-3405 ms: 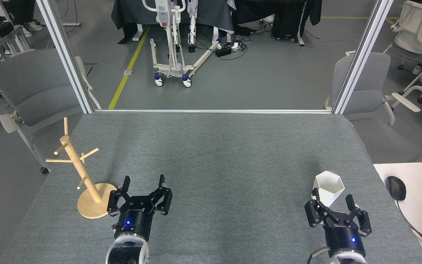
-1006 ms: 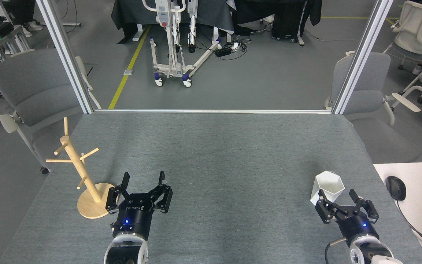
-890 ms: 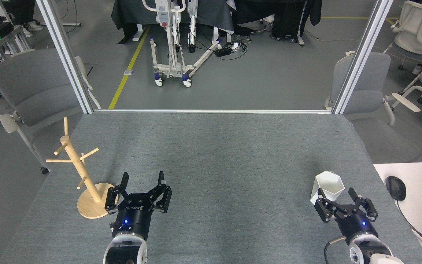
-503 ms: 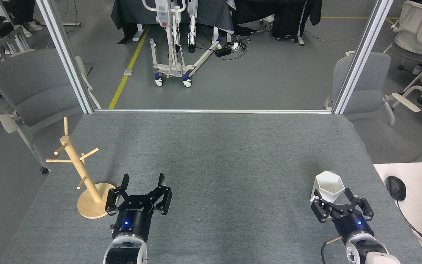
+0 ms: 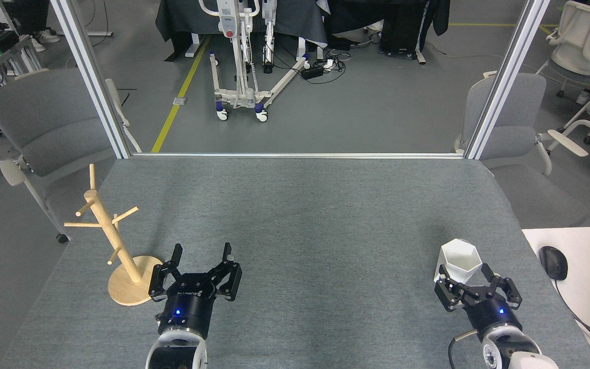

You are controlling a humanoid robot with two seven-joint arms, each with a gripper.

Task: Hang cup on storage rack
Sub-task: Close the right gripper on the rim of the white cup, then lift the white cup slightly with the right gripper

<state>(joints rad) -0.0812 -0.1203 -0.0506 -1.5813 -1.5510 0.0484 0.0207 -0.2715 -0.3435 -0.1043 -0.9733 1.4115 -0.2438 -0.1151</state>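
Two spread tools wait: the right tool [image 5: 477, 275] sits just beside the upright white cup [image 5: 459, 262], far right of the wooden mug tree [image 5: 113, 237], so a glancing finger could tip the cup.

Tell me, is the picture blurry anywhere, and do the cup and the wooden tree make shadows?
Head view: sharp all over, no blur. The cup is bright white but not glaring; any shadow it casts is too faint to tell. The storage rack casts only a faint, soft shadow on the grey table. Lighting is even; the side posts lean outward from perspective.
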